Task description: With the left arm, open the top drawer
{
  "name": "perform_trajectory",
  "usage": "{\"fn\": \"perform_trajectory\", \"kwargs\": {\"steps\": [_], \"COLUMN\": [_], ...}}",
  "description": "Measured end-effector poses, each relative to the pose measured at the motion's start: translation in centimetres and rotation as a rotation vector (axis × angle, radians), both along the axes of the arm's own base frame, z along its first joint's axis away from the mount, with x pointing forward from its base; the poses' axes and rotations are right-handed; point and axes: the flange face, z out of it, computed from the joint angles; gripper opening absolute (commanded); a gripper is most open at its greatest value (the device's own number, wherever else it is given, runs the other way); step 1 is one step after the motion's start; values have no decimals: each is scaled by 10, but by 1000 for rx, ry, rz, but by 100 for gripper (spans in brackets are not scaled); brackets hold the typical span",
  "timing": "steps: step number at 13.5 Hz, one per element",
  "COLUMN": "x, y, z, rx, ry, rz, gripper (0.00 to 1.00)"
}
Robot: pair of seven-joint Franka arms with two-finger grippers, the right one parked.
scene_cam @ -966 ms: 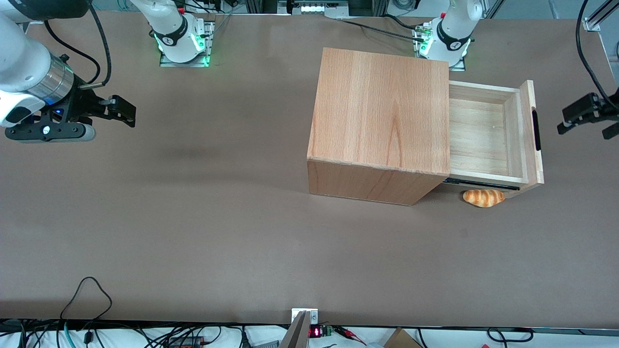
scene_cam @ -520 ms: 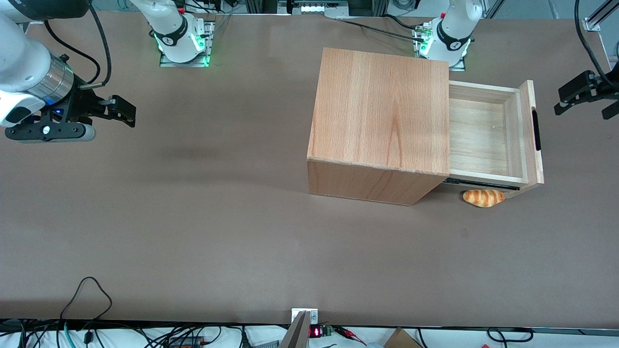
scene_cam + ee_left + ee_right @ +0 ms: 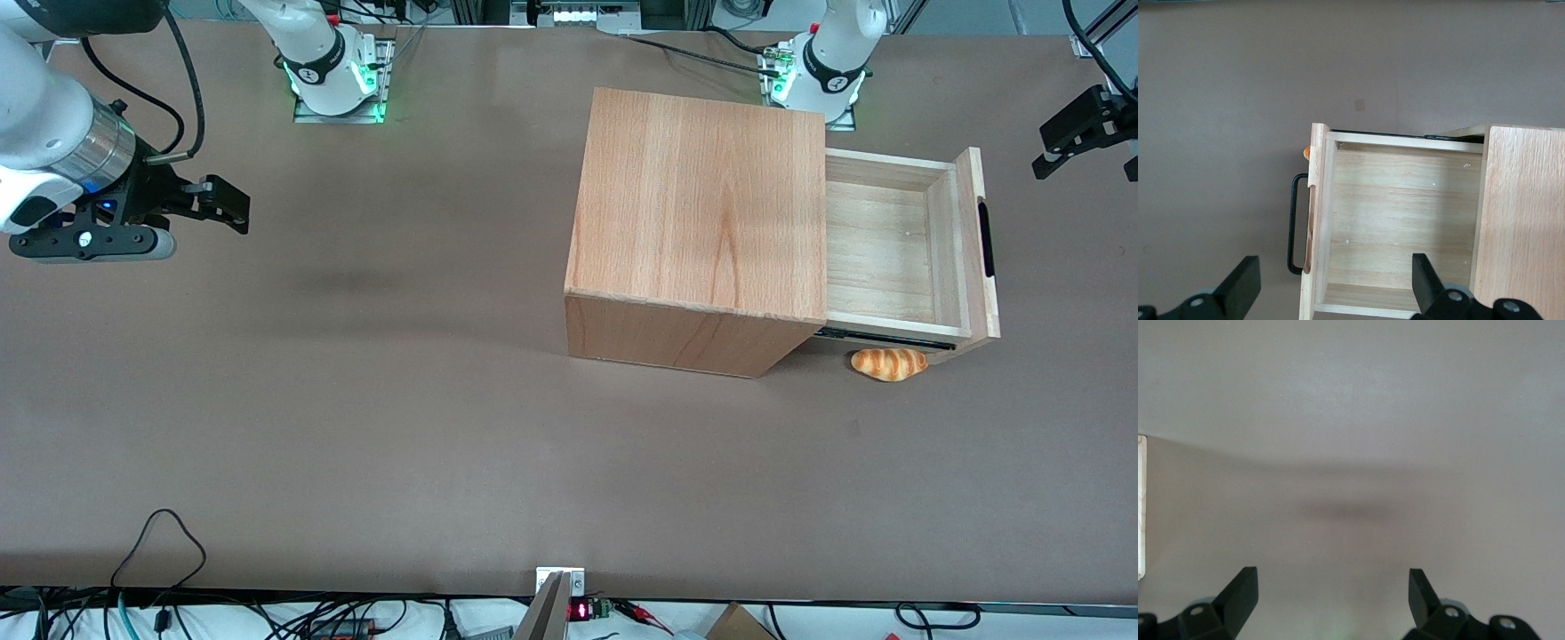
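The top drawer (image 3: 893,249) stands pulled out of the wooden cabinet (image 3: 702,213), its pale plank inside empty and its black slot handle (image 3: 986,240) on the front panel. In the left wrist view the drawer (image 3: 1398,227) and its black handle (image 3: 1295,223) show from above. My left gripper (image 3: 1080,133) is at the working arm's end of the table, high above the table, apart from the drawer front and farther from the front camera than the handle. It is open and empty, with its black fingers (image 3: 1241,283) wide apart.
A small bread roll (image 3: 888,364) lies on the brown table (image 3: 400,400) beside the drawer, nearer the front camera. The arm bases (image 3: 813,71) stand at the table's back edge. Cables lie along the front edge.
My left gripper has risen and drawn away from the drawer front, moving farther from the front camera. The drawer has stayed pulled out.
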Motion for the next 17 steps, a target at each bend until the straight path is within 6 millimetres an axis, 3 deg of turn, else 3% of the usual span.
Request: {"fn": "perform_trajectory", "kwargs": {"steps": [8, 17], "x": [19, 24], "y": [-14, -1], "z": [-30, -38], "rx": [-2, -4], "ry": [51, 65], "rz": [-20, 20], "gripper": [100, 100]}}
